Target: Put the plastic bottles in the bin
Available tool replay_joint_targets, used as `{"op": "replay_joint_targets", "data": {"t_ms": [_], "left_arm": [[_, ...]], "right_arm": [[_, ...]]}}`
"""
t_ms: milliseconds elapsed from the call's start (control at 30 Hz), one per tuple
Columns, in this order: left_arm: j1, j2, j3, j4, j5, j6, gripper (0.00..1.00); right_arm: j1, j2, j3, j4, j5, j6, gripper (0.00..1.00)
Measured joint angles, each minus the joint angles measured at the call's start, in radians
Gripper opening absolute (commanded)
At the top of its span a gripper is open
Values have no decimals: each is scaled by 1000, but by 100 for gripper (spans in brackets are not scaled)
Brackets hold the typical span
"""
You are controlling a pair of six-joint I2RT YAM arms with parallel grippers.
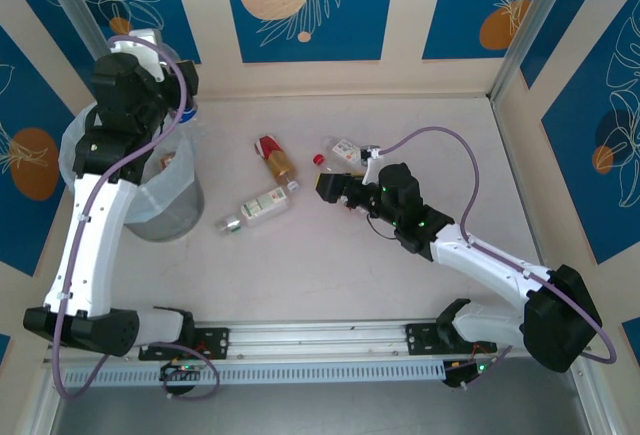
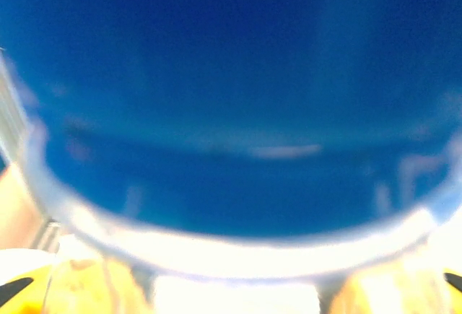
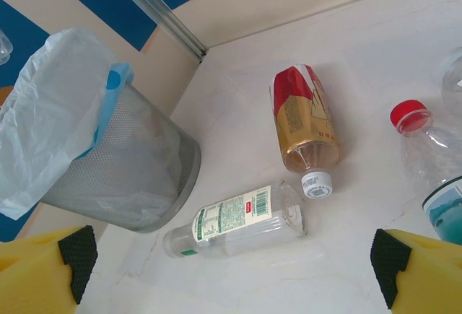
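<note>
Left claw (image 2: 231, 285) over bin (image 1: 170, 213), right claw (image 3: 231, 260) above table (image 1: 450, 135).
Left grasps a blue bottle (image 2: 231, 112); right is spread open, with red bottle (image 3: 303, 115) and green-label bottle (image 3: 242, 216) lying ahead of it.

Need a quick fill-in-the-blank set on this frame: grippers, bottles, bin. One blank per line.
1. The held bottle in the left gripper has a ___ label.
2. The right gripper is ___.
3. The red-gold bottle has a ___ cap.
4. In the top view, the bin stands on the ___ side.
Missing words: blue; open; white; left.
</note>
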Motion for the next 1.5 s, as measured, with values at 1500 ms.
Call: {"op": "replay_joint_targets", "data": {"t_ms": [1500], "left_arm": [[273, 30, -407, 50, -501, 68, 72]], "right_arm": [[-12, 43, 6, -53, -4, 0, 99]]}}
